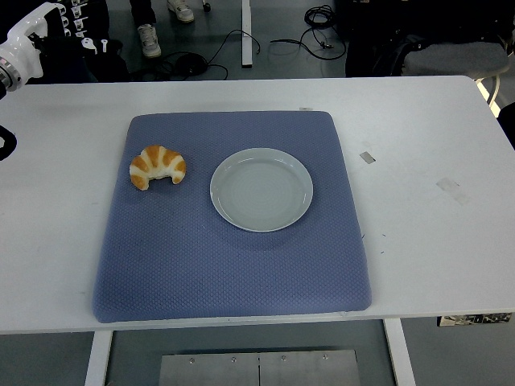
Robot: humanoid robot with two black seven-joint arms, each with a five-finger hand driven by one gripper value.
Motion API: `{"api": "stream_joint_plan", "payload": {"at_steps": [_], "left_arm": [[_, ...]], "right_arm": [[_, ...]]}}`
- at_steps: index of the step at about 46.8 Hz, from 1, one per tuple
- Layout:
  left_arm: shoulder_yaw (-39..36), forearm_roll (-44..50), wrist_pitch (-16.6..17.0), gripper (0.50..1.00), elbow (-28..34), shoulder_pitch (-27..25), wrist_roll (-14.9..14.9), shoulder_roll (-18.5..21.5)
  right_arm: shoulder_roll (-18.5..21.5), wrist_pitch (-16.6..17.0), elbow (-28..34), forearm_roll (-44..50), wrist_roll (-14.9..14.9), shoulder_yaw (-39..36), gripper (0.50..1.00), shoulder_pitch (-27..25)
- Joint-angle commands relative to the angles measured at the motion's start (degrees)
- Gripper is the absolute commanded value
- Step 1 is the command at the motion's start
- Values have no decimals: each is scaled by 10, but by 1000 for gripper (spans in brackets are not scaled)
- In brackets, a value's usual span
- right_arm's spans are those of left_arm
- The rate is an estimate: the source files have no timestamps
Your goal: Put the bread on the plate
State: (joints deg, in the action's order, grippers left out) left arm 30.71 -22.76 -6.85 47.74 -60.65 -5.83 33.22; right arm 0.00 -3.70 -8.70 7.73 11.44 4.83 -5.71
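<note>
On the white table [418, 145] in front of you lies a blue mat [233, 265], and both of the task's things sit on it. The bread [157, 166], a croissant with pale and golden-brown stripes, rests on the mat's left part, towards the far side, its two tips pointing towards you. The plate [261, 189] is round and pale grey and sits just right of the bread, near the mat's middle; the two are close but apart, with a strip of bare mat between them. You have nothing lying on the plate and nothing between it and the bread. To the right of the mat you can see two small pieces of tape [367, 157] stuck on the table, one near the mat's edge and one further right, both well apart from the plate. Neither hand shows over the table, so you cannot tell how their fingers stand. At the far left edge a white and black piece of machinery [24, 50] pokes in beyond the table's corner; what it is you cannot tell. Beyond the far edge you see a dark floor with black cables [233, 44], a white table leg, and a person's shoes [150, 39].
</note>
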Motion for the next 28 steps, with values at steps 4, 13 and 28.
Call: {"api": "stream_joint_plan", "payload": {"at_steps": [4, 13, 28], "left_arm": [[-5, 6, 4, 990, 0, 0, -1, 1], [4, 22, 4, 990, -8, -3, -2, 9], [1, 26, 0, 990, -14, -2, -22, 12]], "right_arm": [[0, 0, 0, 0, 1, 0, 1000, 0], [0, 0, 0, 0, 0, 0, 1000, 0], [0, 0, 0, 0, 1, 0, 1000, 0]]}}
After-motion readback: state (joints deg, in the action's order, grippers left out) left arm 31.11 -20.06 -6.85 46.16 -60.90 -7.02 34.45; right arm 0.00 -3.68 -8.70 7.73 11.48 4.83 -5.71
